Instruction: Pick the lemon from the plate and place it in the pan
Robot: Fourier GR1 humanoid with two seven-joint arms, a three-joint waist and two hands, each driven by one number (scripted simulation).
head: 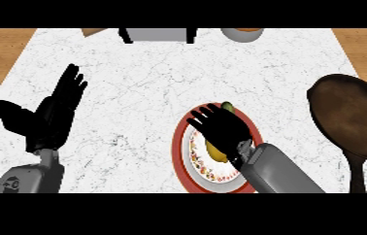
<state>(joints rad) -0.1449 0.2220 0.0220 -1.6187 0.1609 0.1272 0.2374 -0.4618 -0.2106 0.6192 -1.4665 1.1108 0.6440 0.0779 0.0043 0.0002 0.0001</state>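
Right hand over the plate, lemon not yet picked up

The right hand hovers spread above the red-rimmed plate, fingers straight and splayed, holding nothing; the lemon peeks out yellow beneath its palm, lying on the plate. So this looks like the reach-and-grasp step, with the carry to come. To my eye the next move calls for the fingers to drop and curl round the lemon, then lift and swing right to the dark brown pan, which sits well apart at the counter's right edge. A small green thing shows at the plate's far rim; I can't tell what. The left hand rests open at the left, fingers up. Count: one lemon, one plate, one pan, two hands, plus a grey appliance and a bowl at the back.
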